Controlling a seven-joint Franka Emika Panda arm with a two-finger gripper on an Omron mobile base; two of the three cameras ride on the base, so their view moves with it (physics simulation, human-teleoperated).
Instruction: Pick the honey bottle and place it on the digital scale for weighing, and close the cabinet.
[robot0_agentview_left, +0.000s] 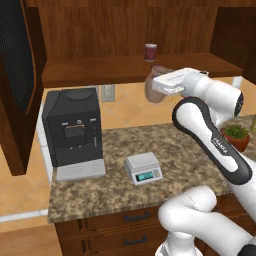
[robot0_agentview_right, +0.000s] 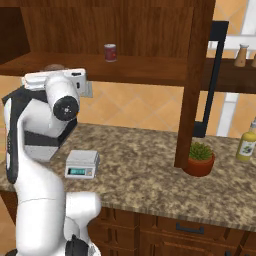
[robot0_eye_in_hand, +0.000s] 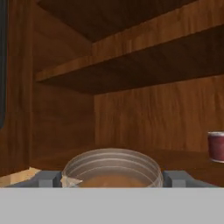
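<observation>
The honey bottle (robot0_agentview_left: 154, 95), a tan-brown jar with a pale lid, hangs in the air just in front of the cabinet shelf (robot0_agentview_left: 100, 70), above the counter. My gripper (robot0_agentview_left: 160, 82) is shut on it. In the hand view the jar's round lid (robot0_eye_in_hand: 111, 168) sits between my two dark fingertips (robot0_eye_in_hand: 48, 178). The light grey digital scale (robot0_agentview_left: 144, 168) (robot0_agentview_right: 82, 164) stands on the counter below with nothing on its plate. The cabinet is open: its left door (robot0_agentview_left: 17, 75) and its right door (robot0_agentview_right: 197, 75) both swing out.
A dark red can (robot0_agentview_left: 150, 52) (robot0_agentview_right: 110, 52) (robot0_eye_in_hand: 215, 146) stays on the shelf. A black coffee machine (robot0_agentview_left: 74, 132) stands left of the scale. A potted plant (robot0_agentview_right: 200, 157) and a yellow bottle (robot0_agentview_right: 246, 142) are on the counter to the right.
</observation>
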